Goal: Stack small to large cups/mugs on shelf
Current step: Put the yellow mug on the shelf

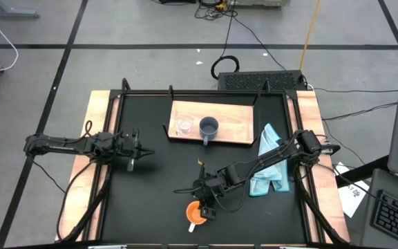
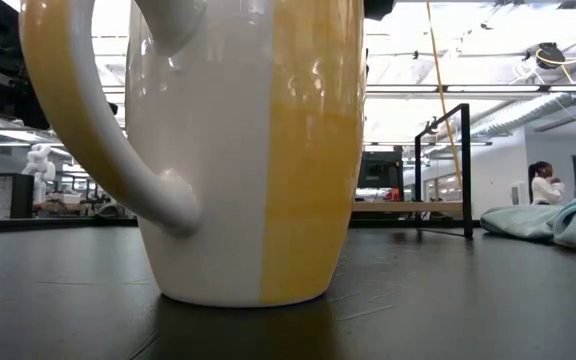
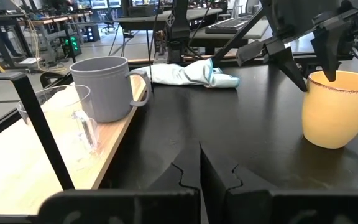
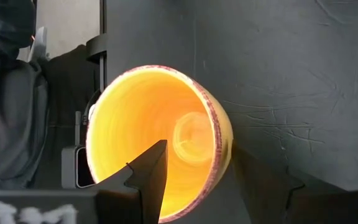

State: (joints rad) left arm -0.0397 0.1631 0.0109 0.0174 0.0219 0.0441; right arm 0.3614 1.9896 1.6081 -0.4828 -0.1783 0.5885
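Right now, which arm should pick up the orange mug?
Right. Its end effector already straddles the orange mug rim, one finger inside. The left end effector waits apart.

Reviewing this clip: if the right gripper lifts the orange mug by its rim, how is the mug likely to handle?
The orange mug looks glazed and glossy, so it may slip between the fingers of the right gripper, which straddle its rim. It appears thick-walled, so probably heavy for its size and rigid. Its side handle may tilt it when lifted.
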